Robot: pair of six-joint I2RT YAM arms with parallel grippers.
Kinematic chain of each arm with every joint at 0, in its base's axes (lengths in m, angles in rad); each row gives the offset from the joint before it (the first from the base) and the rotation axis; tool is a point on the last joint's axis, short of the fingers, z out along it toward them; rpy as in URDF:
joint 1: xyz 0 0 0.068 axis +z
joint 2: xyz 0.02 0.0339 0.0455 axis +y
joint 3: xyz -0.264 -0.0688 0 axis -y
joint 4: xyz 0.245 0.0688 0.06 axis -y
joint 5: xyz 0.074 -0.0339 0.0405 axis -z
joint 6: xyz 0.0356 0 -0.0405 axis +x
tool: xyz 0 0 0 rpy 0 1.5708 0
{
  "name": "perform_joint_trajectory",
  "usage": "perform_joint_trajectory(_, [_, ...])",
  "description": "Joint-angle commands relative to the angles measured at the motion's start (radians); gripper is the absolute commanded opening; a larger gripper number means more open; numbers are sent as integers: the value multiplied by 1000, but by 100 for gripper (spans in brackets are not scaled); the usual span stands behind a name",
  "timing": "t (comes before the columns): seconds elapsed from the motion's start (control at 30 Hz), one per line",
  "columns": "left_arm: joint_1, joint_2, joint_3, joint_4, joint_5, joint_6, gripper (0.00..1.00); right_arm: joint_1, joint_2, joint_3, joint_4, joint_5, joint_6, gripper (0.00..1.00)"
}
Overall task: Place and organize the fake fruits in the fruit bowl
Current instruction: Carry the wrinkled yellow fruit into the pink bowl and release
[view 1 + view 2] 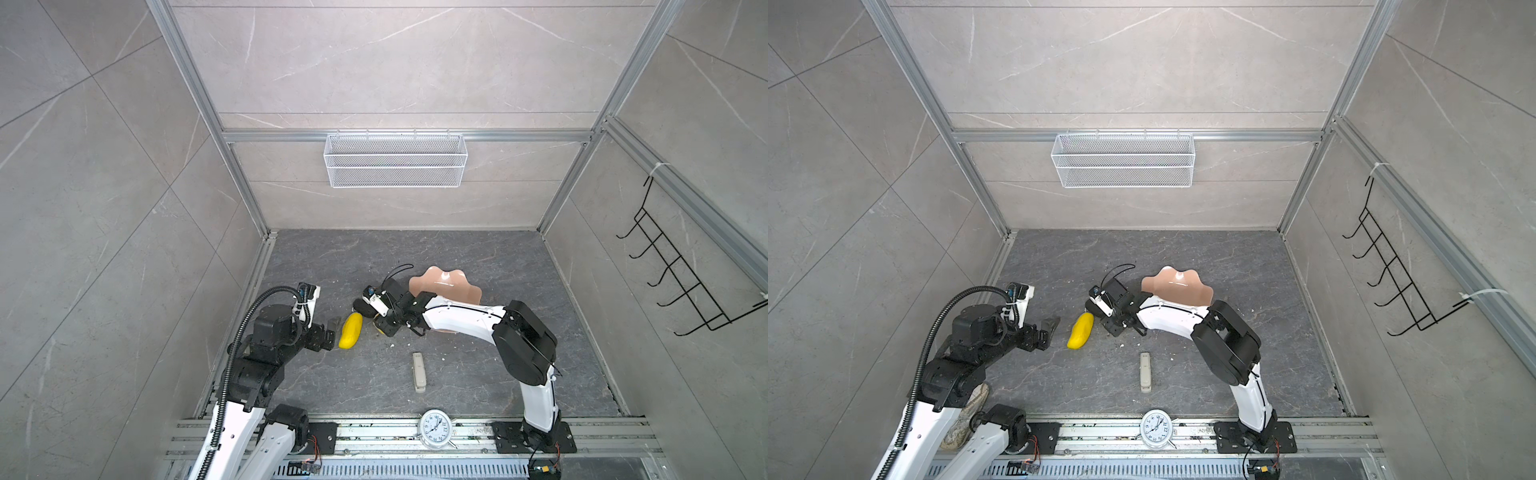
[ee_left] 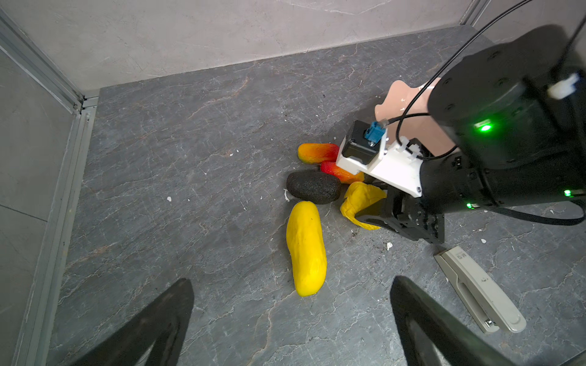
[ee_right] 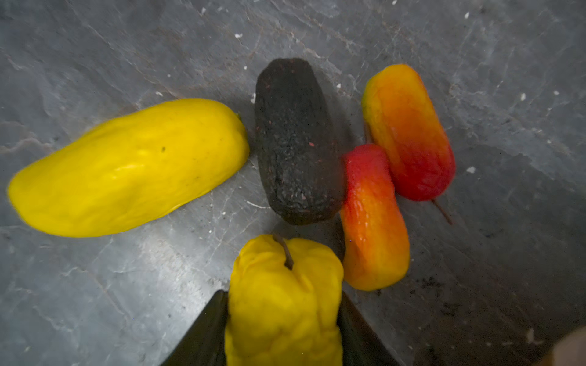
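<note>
The ridged yellow fruit (image 3: 285,301) lies on the dark floor with my right gripper (image 3: 283,294) shut on it, one finger pressed to each side. Just beyond it lie the black oval fruit (image 3: 295,142) and two red-orange fruits (image 3: 409,133) (image 3: 372,218), close together. The long yellow fruit (image 1: 350,331) lies left of them, just ahead of my open, empty left gripper (image 2: 291,282). The salmon-pink fruit bowl (image 1: 444,282) sits behind the right arm, partly hidden by it; what shows of its inside is bare.
A beige bar-shaped device (image 1: 419,372) lies on the floor nearer the front. A white clock (image 1: 435,428) sits on the front rail. A white wire basket (image 1: 395,160) hangs on the back wall and a black hook rack (image 1: 681,282) on the right wall.
</note>
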Motion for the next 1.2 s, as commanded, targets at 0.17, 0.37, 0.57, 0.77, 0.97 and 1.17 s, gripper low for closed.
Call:
perform_joint_trajectory(0.17, [1, 9, 4, 11, -23, 21, 100, -92, -350, -163, 143, -72, 42, 35])
perform_joint_trajectory(0.37, [3, 16, 6, 11, -23, 21, 100, -235, -476, -331, 252, 21, 88, 33])
perform_joint_trajectory(0.57, [4, 26, 8, 9, -22, 22, 100, -338, -435, -420, 327, 55, 186, 32])
perform_joint_trajectory(0.77, [3, 30, 6, 8, -18, 22, 100, -362, -328, -427, 376, 65, 220, 32])
perform_joint_trajectory(0.97, [3, 29, 5, 8, -20, 22, 100, -378, -232, -399, 395, 75, 237, 32])
perform_joint_trajectory(1.17, [4, 35, 6, 9, -19, 23, 100, -385, -147, -344, 377, 50, 240, 32])
